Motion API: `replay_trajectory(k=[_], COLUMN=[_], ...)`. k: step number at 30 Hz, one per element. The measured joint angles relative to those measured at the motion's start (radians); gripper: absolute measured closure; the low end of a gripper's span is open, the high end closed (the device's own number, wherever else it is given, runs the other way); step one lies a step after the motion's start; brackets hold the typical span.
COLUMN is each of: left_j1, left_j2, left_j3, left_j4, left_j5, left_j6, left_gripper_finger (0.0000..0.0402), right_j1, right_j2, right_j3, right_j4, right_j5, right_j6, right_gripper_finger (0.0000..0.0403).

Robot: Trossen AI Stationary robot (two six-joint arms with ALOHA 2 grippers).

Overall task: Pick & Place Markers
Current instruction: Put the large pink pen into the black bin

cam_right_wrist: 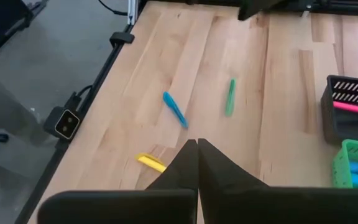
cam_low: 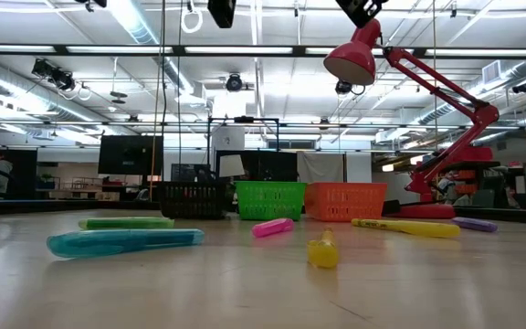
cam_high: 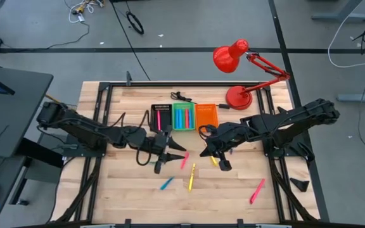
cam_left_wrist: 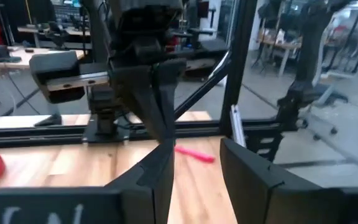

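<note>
Loose markers lie flat on the wooden table: a pink one, a yellow one, a blue one, another pink one and a green one. My left gripper hangs above the table's middle, pointing level toward the right edge. It is open, and a pink marker on the table shows between its fingers. My right gripper hangs just right of it, tipped downward and shut on nothing. A short yellow marker lies below it. The low view shows a bit of both grippers at its top edge.
Three small bins stand in a row at the far middle: black with one pink marker, green with blue ones, orange. A red desk lamp stands at the far right. A purple marker lies toward the right.
</note>
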Motion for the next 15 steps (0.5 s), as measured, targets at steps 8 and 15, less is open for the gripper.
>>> replay_trajectory(k=[8, 15], left_j1=[0.003, 0.003], left_j2=[-0.005, -0.005], left_j3=[-0.001, -0.001], left_j4=[-0.002, -0.003], left_j5=[0.004, 0.004], left_j6=[0.023, 0.018], left_gripper_finger=[0.0254, 0.021], right_j1=[0.0, 0.033], right_j2=[0.0, -0.024], right_j3=[0.0, 0.0], right_j4=[-0.009, -0.102], right_j5=[-0.11, -0.317], right_j6=[-0.028, 0.002], right_gripper_finger=[0.0368, 0.0265])
